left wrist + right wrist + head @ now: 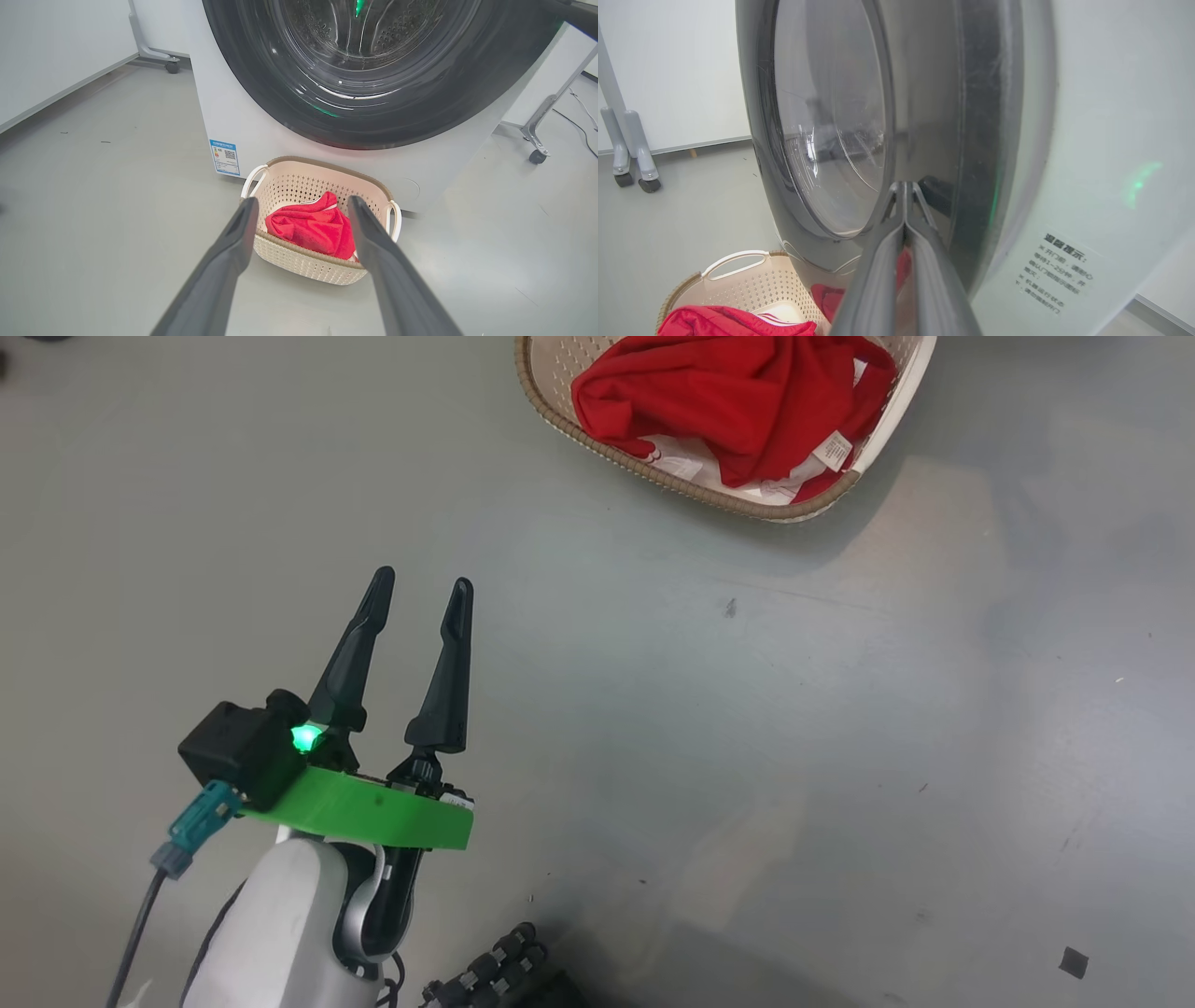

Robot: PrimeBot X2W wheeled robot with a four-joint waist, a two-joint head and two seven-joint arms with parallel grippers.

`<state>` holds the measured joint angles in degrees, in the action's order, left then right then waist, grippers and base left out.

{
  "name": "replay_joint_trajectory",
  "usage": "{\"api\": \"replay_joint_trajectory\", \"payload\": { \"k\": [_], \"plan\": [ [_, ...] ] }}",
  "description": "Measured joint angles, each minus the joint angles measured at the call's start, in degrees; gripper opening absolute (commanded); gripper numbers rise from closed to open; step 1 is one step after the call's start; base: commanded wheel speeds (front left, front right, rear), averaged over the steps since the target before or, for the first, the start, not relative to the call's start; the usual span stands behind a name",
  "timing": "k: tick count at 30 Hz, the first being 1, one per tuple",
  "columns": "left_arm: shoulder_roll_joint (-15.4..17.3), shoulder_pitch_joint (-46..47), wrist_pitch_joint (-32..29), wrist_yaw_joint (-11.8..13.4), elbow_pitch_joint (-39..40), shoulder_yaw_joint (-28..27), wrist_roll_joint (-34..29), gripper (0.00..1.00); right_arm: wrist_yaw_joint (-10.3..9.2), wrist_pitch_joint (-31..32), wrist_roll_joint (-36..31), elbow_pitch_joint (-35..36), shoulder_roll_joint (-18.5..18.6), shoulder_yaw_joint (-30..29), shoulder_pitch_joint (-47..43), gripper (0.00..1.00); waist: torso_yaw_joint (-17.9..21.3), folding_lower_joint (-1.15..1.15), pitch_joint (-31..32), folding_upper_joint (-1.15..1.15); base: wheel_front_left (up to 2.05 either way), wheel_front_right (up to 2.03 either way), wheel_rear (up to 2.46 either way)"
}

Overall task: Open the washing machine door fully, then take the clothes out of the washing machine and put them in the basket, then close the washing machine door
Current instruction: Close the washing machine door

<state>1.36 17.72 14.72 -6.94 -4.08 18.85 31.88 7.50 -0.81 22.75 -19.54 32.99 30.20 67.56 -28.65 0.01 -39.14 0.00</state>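
A bare grey floor (747, 756) runs up to the white washing machine (224, 116), where the job looks close to its end. The clothes (728, 401), a red heap with white trim, lie in the basket (303, 261). It stands just ahead of and below the tips of the left gripper (422, 581), hard against the foot of the machine beside a small blue label (224, 157). The left gripper hangs over the floor with its two dark fingers spread wide and nothing between them. The right gripper (903, 186) has its fingers pressed together and holds nothing. Its tips are at the glossy black ring of the washing machine door (822, 140), which rises directly in front of them, with the machine's white front just to their right. From the left wrist the door looks flush with that front; whether the catch has taken cannot be told. That is the likely risk: narrow closed tips pushing on a slick, curved ring could skid off sideways, leaving the door unlatched and free to drift open. A careless forward sweep of the open left gripper could also knock the light basket aside.
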Motion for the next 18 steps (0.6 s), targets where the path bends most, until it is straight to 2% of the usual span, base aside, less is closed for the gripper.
{"api": "replay_joint_trajectory", "payload": {
  "k": [9, 18],
  "plan": [
    [-0.02, 0.59, 0.0, 0.0, 0.43, 0.52, 1.94, 1.0, 0.09, 0.49, -0.19, -2.93, -0.21, -0.78, 6.22, 0.0, -0.94, 0.0, -1.99, 0.0, 0.0, 0.0, 0.0],
    [-0.09, 1.4, 0.0, -0.02, 0.43, 1.35, 2.43, 1.0, 0.45, -0.43, -0.68, -5.25, -0.65, 0.42, 7.71, 0.0, -1.38, 0.0, -2.58, 0.0, 0.0, 0.0, 0.0]
  ]
}}
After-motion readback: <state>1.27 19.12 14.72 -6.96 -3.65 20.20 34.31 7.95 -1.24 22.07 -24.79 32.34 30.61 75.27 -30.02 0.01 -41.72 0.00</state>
